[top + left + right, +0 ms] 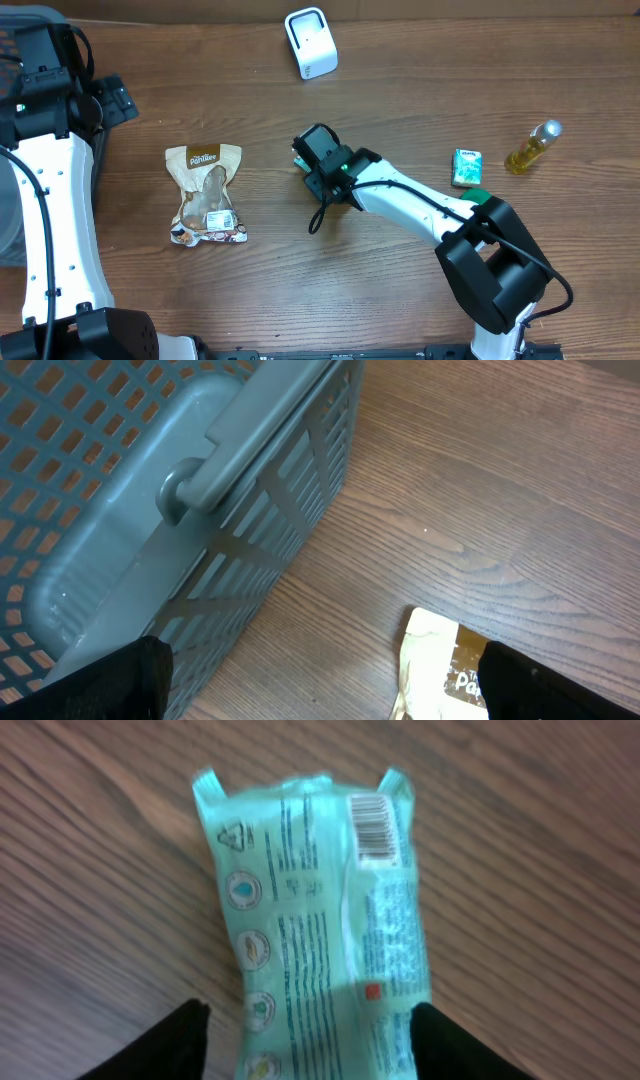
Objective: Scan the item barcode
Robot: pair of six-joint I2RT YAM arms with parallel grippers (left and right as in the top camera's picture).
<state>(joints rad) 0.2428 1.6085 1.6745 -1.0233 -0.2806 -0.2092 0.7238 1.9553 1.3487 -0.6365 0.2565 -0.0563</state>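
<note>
The wooden table (400, 80) filled my overhead screen, and the grey slatted basket (120, 560) sat at its left edge, close under the left arm (50, 210). The left gripper (320, 685) hung over the boards beside that basket, fingers spread wide, nothing between them. The right arm (420, 205) reached out to mid-table. Left of it lay the brown snack pouch (205, 195), and at the far edge stood the white barcode scanner (311, 42), well apart from everything else.

Now the thing I cared about: the mint-green packet (320, 910) lay flat on the wood right under the right gripper (312, 1045), whose jaws were parted and stood either side of the packet's near end (a sliver of wood showed beside one finger, so I read it as not clamped). The barcode (375, 825) faced up, near a far corner of the packet.

My call for the pick was to close across the near end only, keep the pads off the barcode, and squeeze gently, since soft film would likely crease. Then I'd lift it, carry it toward the scanner and turn the wrist so the stripes met the reader flat and unwrinkled. A sloppy grip could let the packet droop and hide the code.
</note>
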